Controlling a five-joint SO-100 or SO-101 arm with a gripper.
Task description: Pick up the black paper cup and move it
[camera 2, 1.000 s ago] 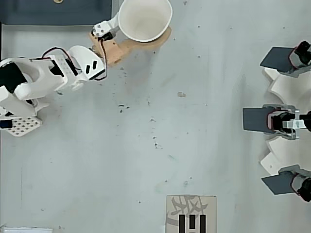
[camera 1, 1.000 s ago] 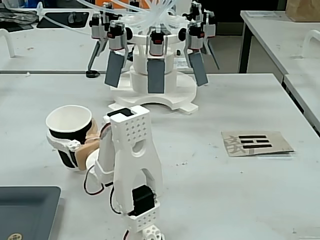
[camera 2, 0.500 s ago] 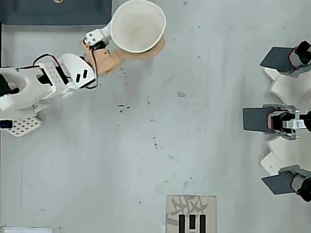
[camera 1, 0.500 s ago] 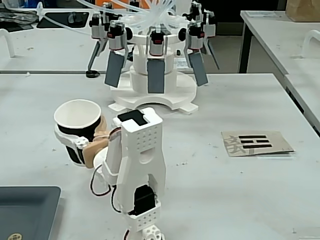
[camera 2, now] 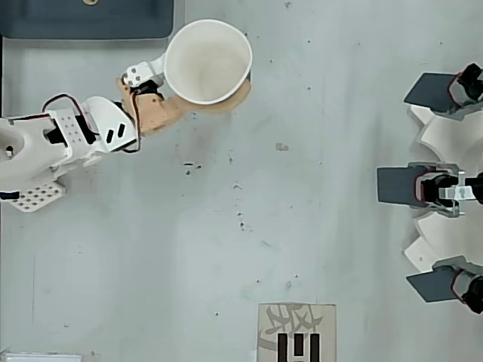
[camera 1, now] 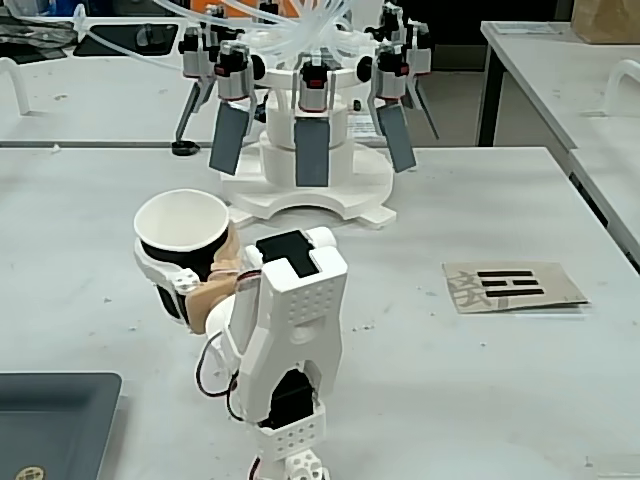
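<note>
The black paper cup (camera 1: 176,252) stands upright with its white inside showing, left of centre in the fixed view and near the top edge in the overhead view (camera 2: 207,56). My gripper (camera 1: 186,268) is shut on the black paper cup: a white finger (camera 1: 162,272) wraps one side and a tan finger (camera 1: 214,286) the other. In the overhead view the gripper (camera 2: 204,74) reaches in from the left, its tan finger (camera 2: 226,102) curving under the cup's rim. The cup's base is hidden behind the fingers, so I cannot tell whether it touches the table.
A white device with several dark paddles (camera 1: 310,150) stands at the back of the table, at the right edge in the overhead view (camera 2: 441,185). A card with black bars (camera 1: 512,285) (camera 2: 296,335) lies flat. A dark tray (camera 1: 50,420) (camera 2: 90,19) sits beside the arm's base.
</note>
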